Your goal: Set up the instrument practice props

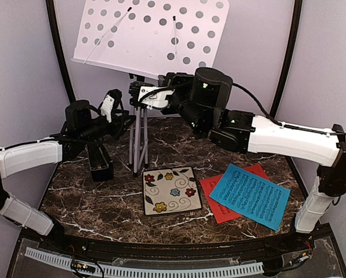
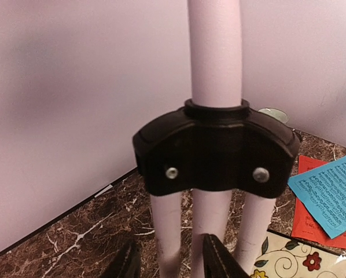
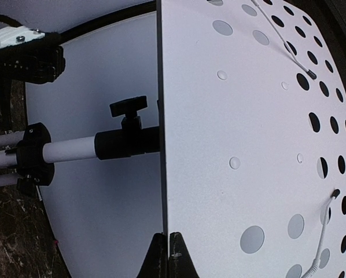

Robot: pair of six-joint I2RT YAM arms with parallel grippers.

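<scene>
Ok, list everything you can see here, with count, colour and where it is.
stand: one, white with holes, on a tripod, back centre
blue sheet: one, blue, front right, lying over the red sheet
red sheet: one, red, front right, under the blue sheet
metronome: one, black, left, below the left arm
tile: one, cream with flowers, front centre
table: one, dark marble
left gripper: one, black, open astride a tripod leg
right gripper: one, black, shut on the stand's edge

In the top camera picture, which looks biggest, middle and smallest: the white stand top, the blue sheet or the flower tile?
1. white stand top, by far the biggest.
2. blue sheet.
3. flower tile.
The last two look close; the sheet seems only slightly bigger.
</scene>
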